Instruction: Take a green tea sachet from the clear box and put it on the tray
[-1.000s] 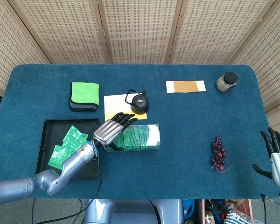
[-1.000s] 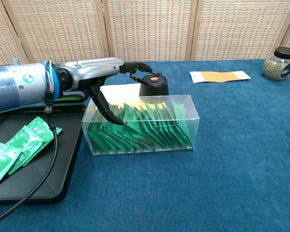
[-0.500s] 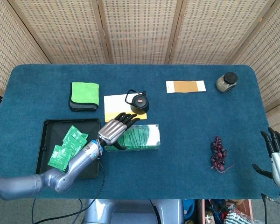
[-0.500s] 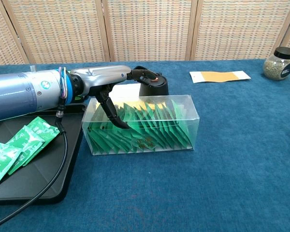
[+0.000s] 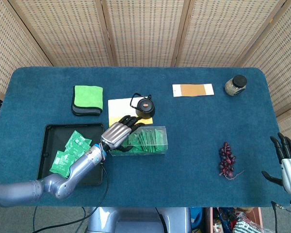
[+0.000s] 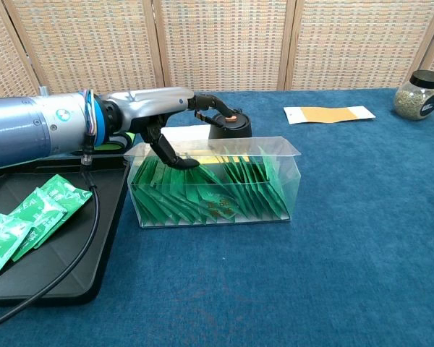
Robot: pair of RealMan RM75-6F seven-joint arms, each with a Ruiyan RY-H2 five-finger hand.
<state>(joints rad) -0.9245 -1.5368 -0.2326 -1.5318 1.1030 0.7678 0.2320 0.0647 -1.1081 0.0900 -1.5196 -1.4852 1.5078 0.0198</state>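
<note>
the left hand (image 6: pixel 175 123) sits over the left end of the clear box (image 6: pixel 215 188) at frame centre, thumb at the green tea sachets (image 6: pixel 217 191); whether it pinches anything there cannot be told. loose sachets (image 5: pixel 68 151) lie on the black tray (image 5: pixel 48 133) at lower left. the right hand (image 5: pixel 288 162), fingers apart and empty, hangs at lower right.

No legible text. Green tea sachets (image 6: pixel 218 206) in the clear box (image 6: pixel 293 189) carry dark print, too small to read. Sachets on the tray (image 6: pixel 61 254) at left show white marks, unreadable. Round emblem on the left arm (image 6: pixel 56 116), not decipherable.
</note>
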